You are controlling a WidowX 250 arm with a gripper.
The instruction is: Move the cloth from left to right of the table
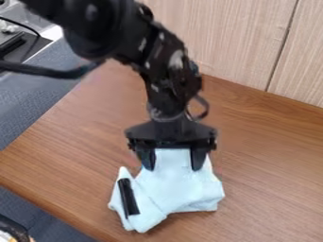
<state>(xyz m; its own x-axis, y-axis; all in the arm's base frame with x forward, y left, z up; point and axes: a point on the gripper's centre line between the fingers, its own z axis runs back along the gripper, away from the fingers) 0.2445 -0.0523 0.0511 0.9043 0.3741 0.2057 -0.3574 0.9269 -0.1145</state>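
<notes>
End effector [174, 160] released, fingers parted astride the upper cloth [183, 186] — best centred low over it, then clenched on a deep fold before rightward transfer across the tabletop [271, 165].

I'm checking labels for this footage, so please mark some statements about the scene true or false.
1. The pale cloth lies on the wooden table. True.
2. The cloth is spread out flat and smooth. False: it is bunched up.
3. The jaws of the gripper stand apart. True.
4. A narrow black object lies on the cloth. True.
5. That object is at the picture's right edge of the cloth. False: it is toward the picture's left.
</notes>
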